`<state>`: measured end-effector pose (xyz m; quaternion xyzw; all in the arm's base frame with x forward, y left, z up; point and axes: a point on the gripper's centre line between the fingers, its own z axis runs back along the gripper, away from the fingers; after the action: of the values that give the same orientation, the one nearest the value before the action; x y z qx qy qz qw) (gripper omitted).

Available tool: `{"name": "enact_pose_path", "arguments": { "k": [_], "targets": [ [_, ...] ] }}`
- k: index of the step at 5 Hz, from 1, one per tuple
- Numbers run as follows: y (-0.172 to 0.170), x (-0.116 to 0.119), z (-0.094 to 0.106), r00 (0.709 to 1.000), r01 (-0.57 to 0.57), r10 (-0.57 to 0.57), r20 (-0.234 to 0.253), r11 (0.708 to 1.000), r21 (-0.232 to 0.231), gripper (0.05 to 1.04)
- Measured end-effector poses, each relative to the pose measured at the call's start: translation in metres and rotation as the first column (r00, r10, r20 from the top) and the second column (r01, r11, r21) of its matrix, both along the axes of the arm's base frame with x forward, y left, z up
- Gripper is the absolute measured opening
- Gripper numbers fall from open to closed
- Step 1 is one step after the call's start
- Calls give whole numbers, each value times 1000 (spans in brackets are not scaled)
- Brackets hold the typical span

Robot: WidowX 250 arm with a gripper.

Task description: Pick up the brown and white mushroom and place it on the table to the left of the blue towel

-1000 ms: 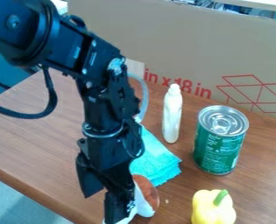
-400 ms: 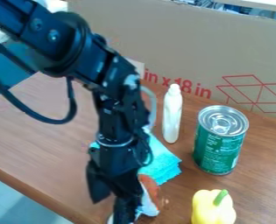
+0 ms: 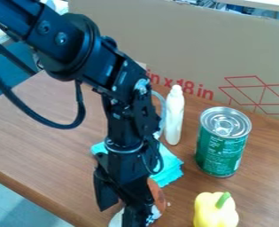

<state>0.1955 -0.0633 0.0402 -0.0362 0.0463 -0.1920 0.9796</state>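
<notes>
White thing (image 3: 116, 219) right at black gripper (image 3: 135, 217), poking out both sides, brown piece (image 3: 158, 196) just beside; can't tell if clenched or released.

A white bottle (image 3: 174, 116) stands upright on the brown counter (image 3: 44, 137). To its right is a green can (image 3: 219, 150), also upright, with a pull tab on its silver lid. A yellow pepper (image 3: 214, 214), green stem up, sits nearer the front edge, apart from the can. A turquoise cloth (image 3: 170, 170) lies folded near the bottle. Behind stands cardboard (image 3: 183, 48) with red print; pale floor (image 3: 23, 206) shows lower left.
</notes>
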Motion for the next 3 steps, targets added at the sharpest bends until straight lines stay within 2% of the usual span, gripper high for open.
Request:
{"name": "enact_pose_path", "arguments": {
  "k": [1, 2, 3],
  "targets": [
    [3, 3, -8, 999, -23, 23, -24, 1000, -4, 1001],
    [3, 10, -17, 998, -35, 35, -45, 999, -2, 921],
    [-1, 15, -17, 998, -58, 57, -38, 998, -19, 655]
  ]
}}
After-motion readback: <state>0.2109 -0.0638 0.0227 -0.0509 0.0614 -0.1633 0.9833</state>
